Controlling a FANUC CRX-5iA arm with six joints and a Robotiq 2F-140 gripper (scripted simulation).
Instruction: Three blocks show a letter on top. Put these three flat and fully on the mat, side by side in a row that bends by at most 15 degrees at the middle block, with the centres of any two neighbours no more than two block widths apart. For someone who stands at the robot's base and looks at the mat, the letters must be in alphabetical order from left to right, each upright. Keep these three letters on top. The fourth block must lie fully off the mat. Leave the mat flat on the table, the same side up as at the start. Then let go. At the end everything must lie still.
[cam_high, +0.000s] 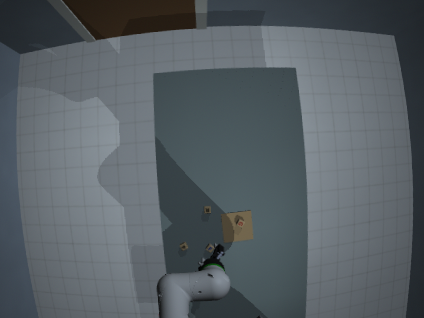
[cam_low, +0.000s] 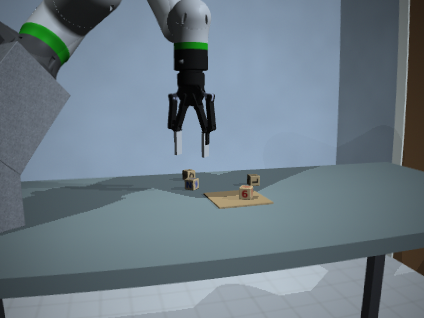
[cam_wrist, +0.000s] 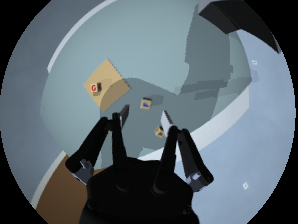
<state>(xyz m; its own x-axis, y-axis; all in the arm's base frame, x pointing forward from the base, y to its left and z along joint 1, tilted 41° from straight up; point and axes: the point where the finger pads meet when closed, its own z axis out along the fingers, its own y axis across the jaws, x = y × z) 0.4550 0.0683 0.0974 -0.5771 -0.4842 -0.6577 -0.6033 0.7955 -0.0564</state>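
A broad grey-green bench (cam_low: 325, 220) carries everything. Below the hand and off to one side, a thin tan square mat (cam_low: 226, 202) is laid flat, with one small wooden cube marked with a red figure (cam_low: 245, 192) resting on it. Three more small wooden lettered cubes are seen off the mat: two (cam_low: 191, 184) (cam_low: 188, 174) almost directly beneath the hand, one (cam_low: 253, 179) beyond the mat. The black two-fingered hand (cam_low: 190, 145) is held high above them, half closed and holding nothing. The cubes are judged light, rigid and slightly slick; opposite flat sides should be gripped.
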